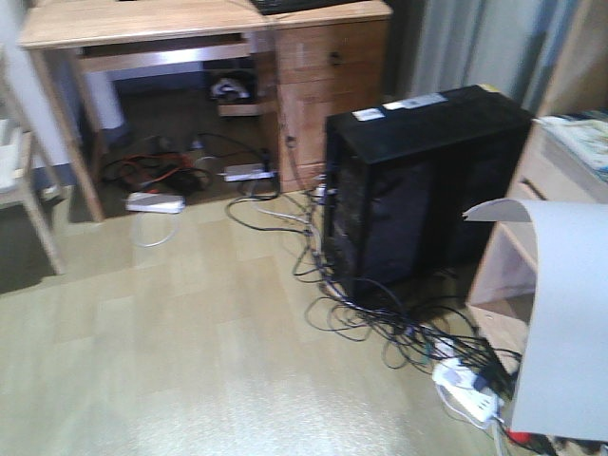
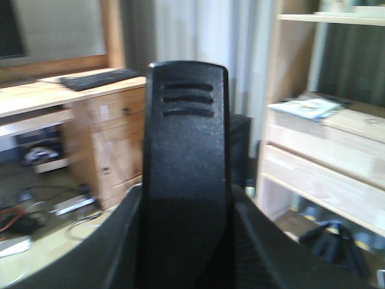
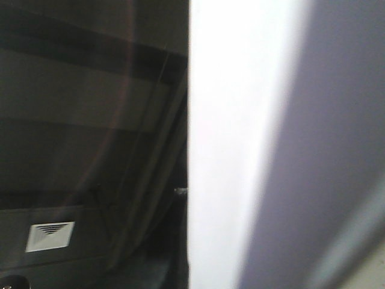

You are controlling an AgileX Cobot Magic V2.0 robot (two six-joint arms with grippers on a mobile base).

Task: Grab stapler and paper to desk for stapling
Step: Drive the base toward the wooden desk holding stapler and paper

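Stapler (image 2: pixel 186 150) sits clamped in the left gripper (image 2: pixel 187 253), paper (image 1: pixel 570 323) hangs curled, both bound for the desk (image 1: pixel 142 24); right gripper is closed on the paper.

black computer tower (image 1: pixel 418 190) on floor (image 1: pixel 190 361), tangled cables (image 1: pixel 380 328), white power strip (image 1: pixel 467 388)

The front view sits high on the robot and looks forward and down over the floor (image 1: pixel 190 342). It takes in the bench (image 1: pixel 142 24) at far left, the computer tower (image 1: pixel 418 180) in the middle and the shelf unit (image 1: pixel 532 199) at right. The left wrist view looks level across the room, with the stapler (image 2: pixel 186 168) right before its lens, and shares the bench and shelf unit. The right wrist view is pressed close against the paper (image 3: pixel 240 150), which also shows at the front view's right edge.
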